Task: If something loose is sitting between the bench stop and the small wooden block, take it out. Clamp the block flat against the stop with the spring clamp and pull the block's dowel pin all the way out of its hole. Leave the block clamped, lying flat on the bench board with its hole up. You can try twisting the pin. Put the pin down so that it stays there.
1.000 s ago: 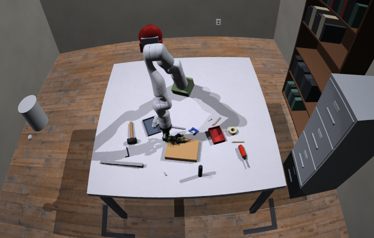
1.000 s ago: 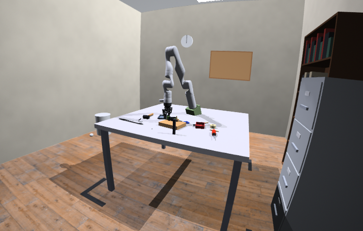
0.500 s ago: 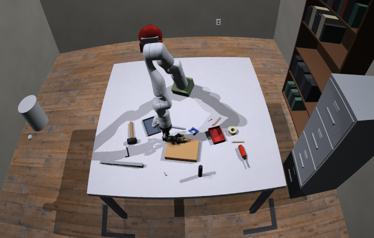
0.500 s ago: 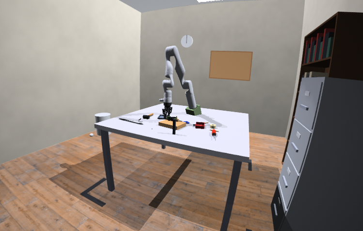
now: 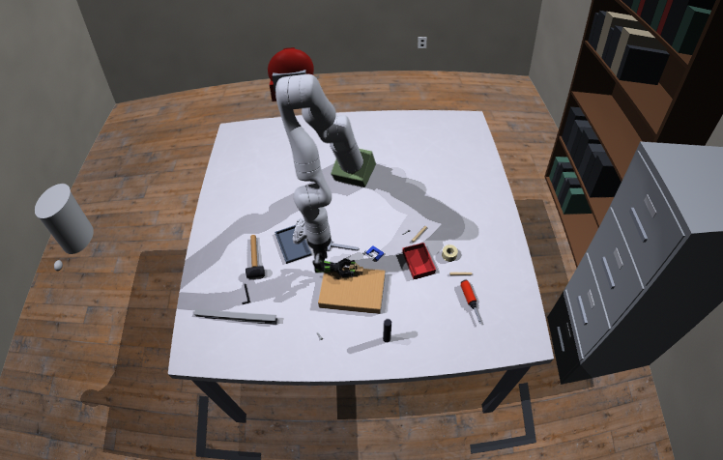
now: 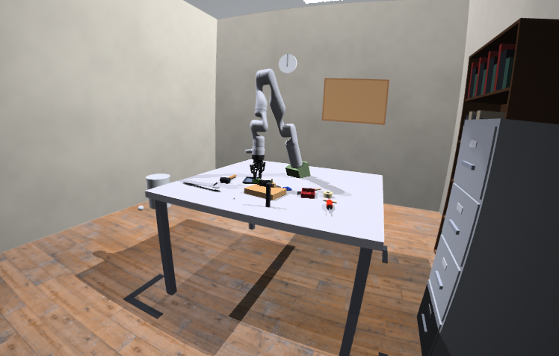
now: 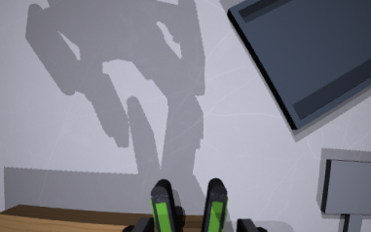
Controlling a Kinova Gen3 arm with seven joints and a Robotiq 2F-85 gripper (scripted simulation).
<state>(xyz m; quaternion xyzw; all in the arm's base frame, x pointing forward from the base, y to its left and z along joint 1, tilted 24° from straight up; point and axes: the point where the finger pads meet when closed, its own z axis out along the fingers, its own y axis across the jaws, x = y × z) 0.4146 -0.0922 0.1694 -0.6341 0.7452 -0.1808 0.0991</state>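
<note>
My gripper [image 5: 325, 266] [image 6: 256, 178] [image 7: 189, 188] points down at the back left edge of the wooden bench board [image 5: 351, 293] [image 6: 264, 191] [image 7: 77, 223]. Its fingers stand partly open. In the wrist view a small dark part shows low between them, but no grip on it is visible. The black and green spring clamp [image 5: 344, 268] [image 6: 265, 182] is at the board's back edge, its green handles between the fingers. A small tan piece, seemingly the block with its pin [image 5: 356, 268] [image 6: 273, 182], is at the clamp's right. The stop, the hole and any gap are too small or hidden to tell.
A dark tray [image 5: 292, 244] [image 7: 320, 54] and a hammer [image 5: 254, 257] are left of the arm. A blue object [image 5: 376, 250], a red bin [image 5: 419, 260], a tape roll [image 5: 449, 252] and a screwdriver [image 5: 469, 294] are right. An upright black cylinder [image 5: 387, 330] [image 6: 267, 195] stands in front.
</note>
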